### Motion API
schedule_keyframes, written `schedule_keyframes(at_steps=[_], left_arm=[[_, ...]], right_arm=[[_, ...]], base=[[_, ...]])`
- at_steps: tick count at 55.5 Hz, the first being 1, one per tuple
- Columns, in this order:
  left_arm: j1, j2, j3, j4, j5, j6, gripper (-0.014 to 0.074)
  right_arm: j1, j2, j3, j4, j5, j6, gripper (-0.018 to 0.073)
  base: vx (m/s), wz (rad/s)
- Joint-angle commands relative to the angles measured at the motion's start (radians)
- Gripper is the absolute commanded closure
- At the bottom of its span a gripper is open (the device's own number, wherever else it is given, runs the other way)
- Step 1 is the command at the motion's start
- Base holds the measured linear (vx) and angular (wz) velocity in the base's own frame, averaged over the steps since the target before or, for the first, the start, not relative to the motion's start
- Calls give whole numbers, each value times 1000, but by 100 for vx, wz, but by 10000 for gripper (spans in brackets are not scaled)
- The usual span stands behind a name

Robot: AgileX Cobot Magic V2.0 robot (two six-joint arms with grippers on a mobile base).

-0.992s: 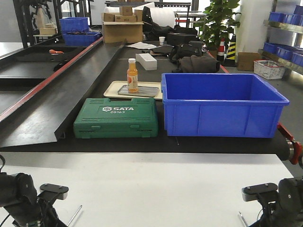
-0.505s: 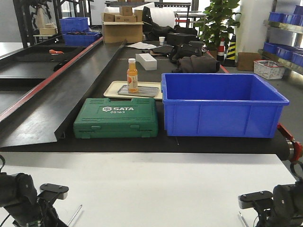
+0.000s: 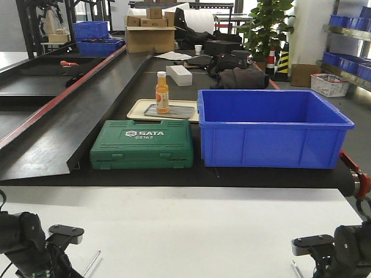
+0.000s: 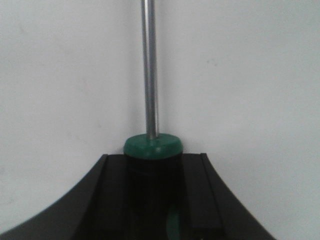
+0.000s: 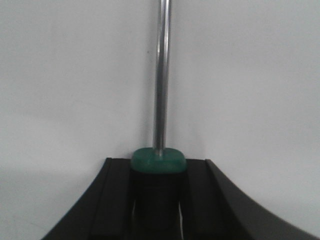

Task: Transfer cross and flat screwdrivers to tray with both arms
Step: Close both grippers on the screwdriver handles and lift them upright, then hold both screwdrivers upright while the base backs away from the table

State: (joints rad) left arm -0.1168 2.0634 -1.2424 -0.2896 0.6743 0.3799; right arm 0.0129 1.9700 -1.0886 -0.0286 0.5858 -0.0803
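White table (image 3: 185, 226): the near work surface. Both arms sit low at its front edge, one at each corner, so we judge each takes its own tool.
Blue bin (image 3: 269, 145): on the black bench beyond the table, right of centre. It stands between the right arm and the goal, so a carry from that side needs height or a detour.
Green tool case (image 3: 142, 145): closed, just left of the bin and directly in front of the tray.
Tray (image 3: 137, 110): beige, behind the case and well apart from both arms.
Bottle (image 3: 162, 92): upright in the tray, so we would set tools down beside it.
Left gripper (image 4: 153, 156): its fingers are closed in on the dark handle of the left screwdriver (image 4: 150, 75), whose green collar sits at the fingertips with the shaft pointing straight ahead.
Right gripper (image 5: 159, 160): the same hold on the right screwdriver (image 5: 161, 75).
Tips: too small in view, so we cannot tell cross from flat.
Lift: we cannot tell whether either shaft is clear of the table.
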Motion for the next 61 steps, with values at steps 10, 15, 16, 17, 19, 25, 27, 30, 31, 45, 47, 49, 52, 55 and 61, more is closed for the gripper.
schedule_keyframes(at_steps=[10,15,16,17,19,25,27,30,31,45,47,49,52,55,61], left_arm=[[-4,-198,-12,-47,-59,-10,599],[-4,-289,-12,-76,-74,-10,599],[-4,-304,-12,-83,-79,-10,599],[-4,-320,-12,-90,-85,-10,599],[-4,-353,-12,-108,-104,-10,599],[-4,-468,-12,-160,-147,-10,599],[-4,-508,-12,-172,-154,-10,599],[-4,-559,-12,-178,-157,-10,599],[-4,-583,-12,-178,-157,-7,599],[-4,-853,-10,-177,-153,-11,599],[-4,-895,-2,-177,-154,-11,599],[-4,-928,9,-177,-163,-11,599],[-4,-972,27,-177,-170,-11,599],[-4,-1006,47,-178,-166,-11,599],[-4,-1043,93,-180,-161,-28,599]], right_arm=[[6,-236,-19,57,-60,-9,570],[35,-332,-19,56,-70,-18,570],[42,-348,-19,56,-73,-20,570],[50,-365,-19,53,-79,-20,569],[70,-405,-19,53,-93,-19,568],[133,-509,-19,57,-144,31,568],[147,-537,-20,60,-158,52,568],[171,-585,-20,61,-184,80,568],[178,-598,-20,61,-187,92,568],[232,-811,-20,74,-216,108,568],[232,-838,-20,77,-226,108,568],[232,-866,-20,77,-233,108,568],[232,-892,-20,80,-234,108,568],[232,-910,-20,90,-234,108,568],[237,-916,-41,98,-224,105,567]], base=[[0,0],[0,0],[0,0],[0,0],[0,0],[0,0],[0,0],[0,0],[0,0],[0,0],[0,0],[0,0],[0,0],[0,0],[0,0]])
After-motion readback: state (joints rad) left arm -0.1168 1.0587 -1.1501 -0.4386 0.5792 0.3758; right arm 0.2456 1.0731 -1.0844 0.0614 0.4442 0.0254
